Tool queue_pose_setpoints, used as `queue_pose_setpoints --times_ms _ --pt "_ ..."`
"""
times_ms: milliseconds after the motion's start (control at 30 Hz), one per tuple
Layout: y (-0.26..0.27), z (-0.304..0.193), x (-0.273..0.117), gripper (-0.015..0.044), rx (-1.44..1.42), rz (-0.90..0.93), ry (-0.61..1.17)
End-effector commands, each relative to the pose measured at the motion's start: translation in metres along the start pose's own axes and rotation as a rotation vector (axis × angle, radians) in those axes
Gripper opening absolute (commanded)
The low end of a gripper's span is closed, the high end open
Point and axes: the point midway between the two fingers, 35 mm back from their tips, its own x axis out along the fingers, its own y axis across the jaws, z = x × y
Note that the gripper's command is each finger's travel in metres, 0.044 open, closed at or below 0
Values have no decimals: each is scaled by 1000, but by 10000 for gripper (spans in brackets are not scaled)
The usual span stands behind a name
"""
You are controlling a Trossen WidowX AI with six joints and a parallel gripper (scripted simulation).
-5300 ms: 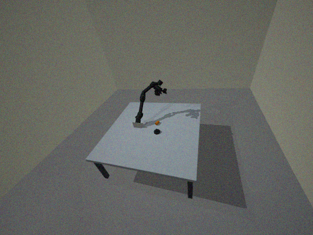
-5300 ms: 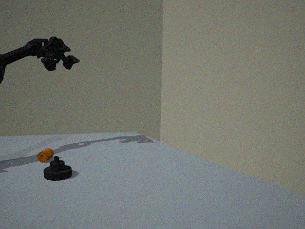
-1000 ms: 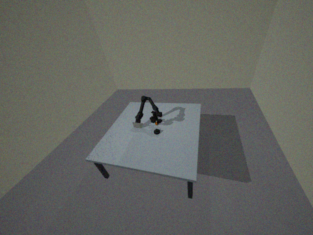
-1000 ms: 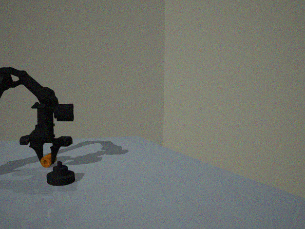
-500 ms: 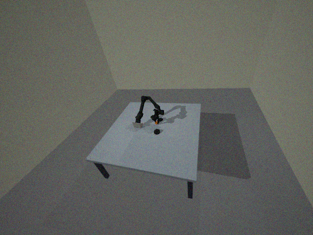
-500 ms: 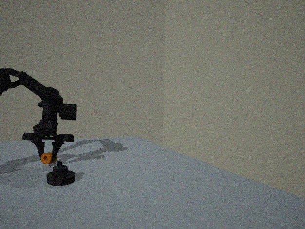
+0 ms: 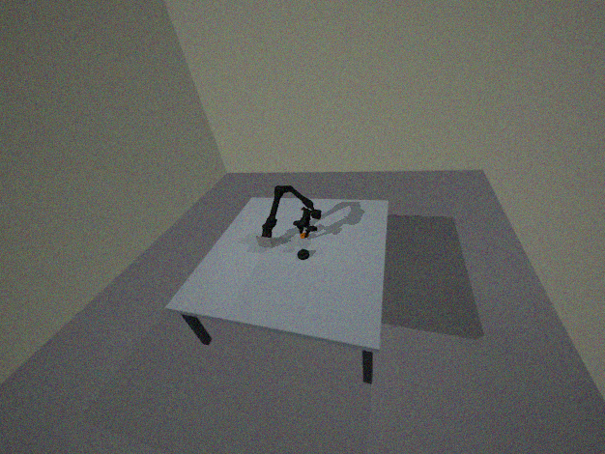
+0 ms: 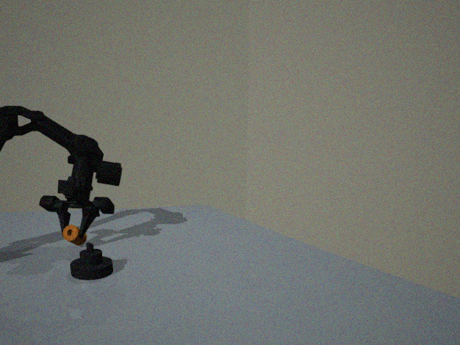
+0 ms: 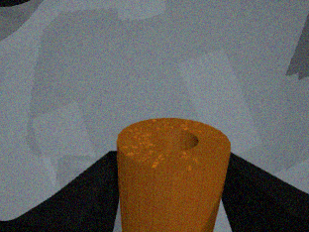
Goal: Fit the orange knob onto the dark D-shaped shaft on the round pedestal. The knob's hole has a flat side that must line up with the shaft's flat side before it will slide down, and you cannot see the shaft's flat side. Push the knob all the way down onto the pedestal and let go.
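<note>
The orange knob (image 7: 303,235) (image 8: 70,238) (image 9: 170,198) lies on its side between the fingertips, its end face with the hole facing the exterior camera. The hole also shows in the wrist view. My gripper (image 7: 303,233) (image 8: 73,234) (image 9: 169,162) points down and is shut on the knob, which appears a little above the table. The dark round pedestal (image 7: 303,254) (image 8: 91,269) stands on the table, just right of and nearer than the knob in the exterior view. Its thin shaft (image 8: 90,246) points up, bare. The shaft's flat side cannot be made out.
The pale table (image 7: 293,297) (image 8: 223,289) carries the arm's base (image 7: 266,233) to the left of the pedestal. Shadows of the arm fall across the table behind the gripper. The pedestal's edge just shows in the top left corner of the wrist view.
</note>
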Motion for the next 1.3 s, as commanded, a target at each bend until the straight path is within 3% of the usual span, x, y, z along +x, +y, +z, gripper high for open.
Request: queue_pose_setpoints --times_ms 0,1067,1267 --pt "1 -3 -3 179 1 1 -57" --pt "0 -35 -20 179 -1 2 -604" --pt "0 -40 -22 179 -4 5 -634"
